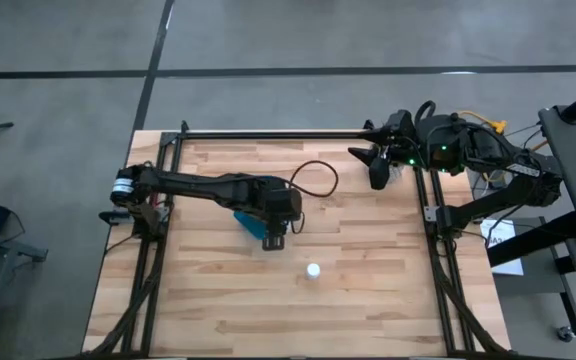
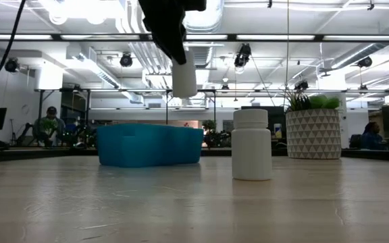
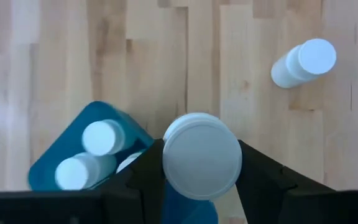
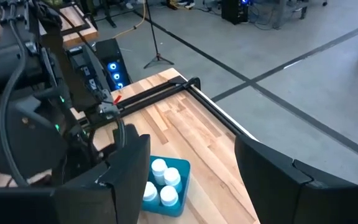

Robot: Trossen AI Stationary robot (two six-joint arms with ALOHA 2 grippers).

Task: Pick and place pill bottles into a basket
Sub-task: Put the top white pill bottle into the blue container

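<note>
My left gripper [image 1: 273, 238] is over the middle of the table, shut on a white pill bottle [image 3: 202, 155]. It holds the bottle in the air beside the teal basket [image 2: 148, 144], near the basket's right end. The basket [image 3: 55, 163] has several white bottles [image 3: 102, 137] standing in it. One more bottle [image 2: 251, 144] stands upright on the table to the right of the basket; it also shows in the high view [image 1: 313, 270]. My right gripper [image 1: 378, 168] is open and empty at the table's far right corner. My left gripper pinches the bottle between its two fingers [image 3: 143, 174] by the sides of its cap. The fingers come from above, pointing down. The bottle stands about upright, cap up, its lower end below the fingers, lifted clear of table and basket.
A white patterned pot with a green plant [image 2: 314, 131] stands beyond the table's far right. Black frame rails [image 1: 268, 135] run along the far, left and right edges. Bare wood [image 1: 228, 310] lies toward the near edge.
</note>
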